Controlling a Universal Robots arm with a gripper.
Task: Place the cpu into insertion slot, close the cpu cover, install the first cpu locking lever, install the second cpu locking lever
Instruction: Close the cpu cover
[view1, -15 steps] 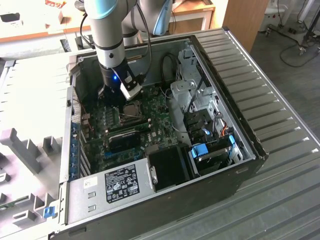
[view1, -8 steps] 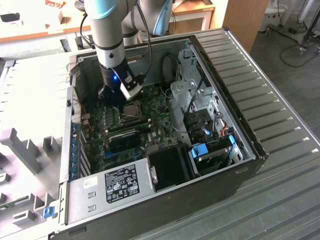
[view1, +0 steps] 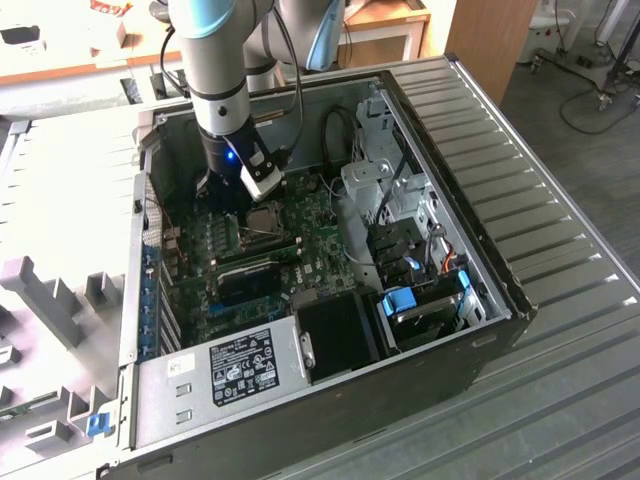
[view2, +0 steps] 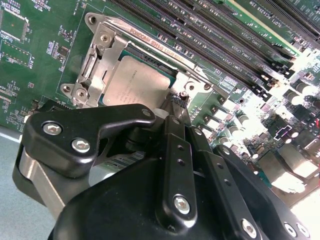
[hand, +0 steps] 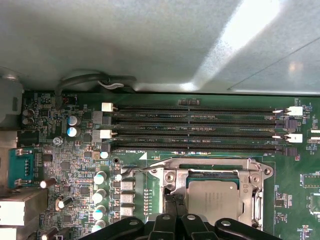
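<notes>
Three views, one at a time. Exterior view first, where's the arm? (A)

The arm (view1: 215, 60) reaches down into the open computer case (view1: 480, 290). The gripper (view1: 225, 195) is low over the motherboard (view1: 300, 250), just beside the insertion slot (view1: 263, 222) on the exterior view's left. Can't read the fingers from there tbh. (B)

Ok, second wrist view? (A)

Way closer. The cpu (view2: 137, 82) sits flat in the slot, with its dull silver top showing through the window of the cpu cover (view2: 100, 50), which lies down over it. The gripper's fingers (view2: 172, 145) are pulled in narrow, tips pretty much together, right at the cover's corner on the side of the memory slots (view2: 225, 45). No idea if anything's pinched between them. (B)

And the first wrist view? (A)

Same socket, cover down and chip inside. The memory slots run in a row between the socket and the case wall. A thin wire lever (hand: 135, 170) lies along the cover's edge facing those slots, with its hooked end poking out past the corner. The fingertips sit against the cover's side near that corner, close to a row of small capacitors (hand: 100, 177). (B)
</notes>
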